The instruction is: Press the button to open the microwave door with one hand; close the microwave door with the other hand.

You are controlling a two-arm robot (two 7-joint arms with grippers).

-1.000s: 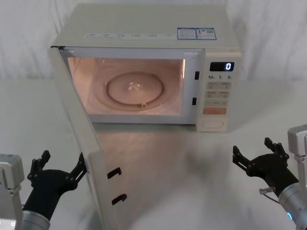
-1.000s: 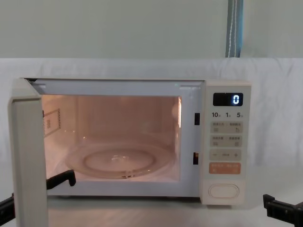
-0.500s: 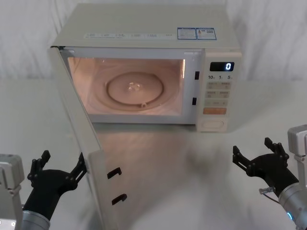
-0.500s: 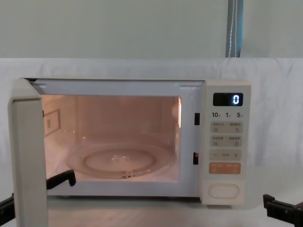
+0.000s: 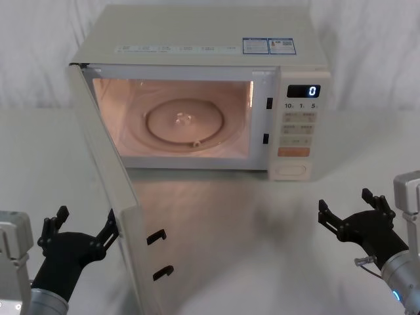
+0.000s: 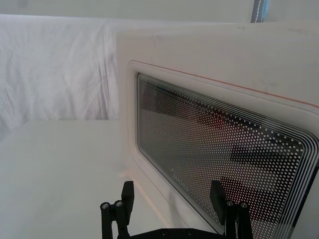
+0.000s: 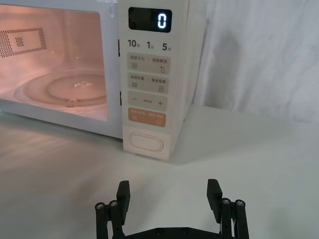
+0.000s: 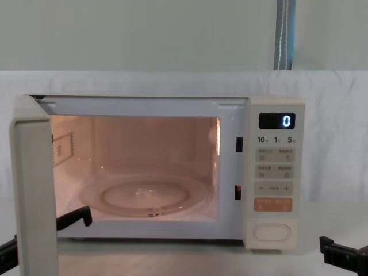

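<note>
The cream microwave point(image 5: 197, 39) stands at the back of the table with its cavity lit. The microwave door point(image 5: 108, 184) is swung wide open toward me on the left, edge-on in the chest view point(image 8: 34, 190). My left gripper point(image 5: 87, 221) is open just outside the door's outer face, its right fingertip close to the door's free edge. In the left wrist view the left gripper point(image 6: 172, 191) faces the dotted window point(image 6: 224, 149). My right gripper point(image 5: 346, 205) is open low on the right, well in front of the button point(image 5: 291, 170). In the right wrist view the right gripper point(image 7: 169, 191) points at the button point(image 7: 146, 143).
Inside the cavity lies a glass turntable point(image 5: 185, 123). The control panel shows a display reading 0 point(image 8: 276, 121) and an orange key point(image 8: 273, 204). White cloth hangs behind the microwave. Bare table point(image 5: 249, 249) lies between the open door and the right gripper.
</note>
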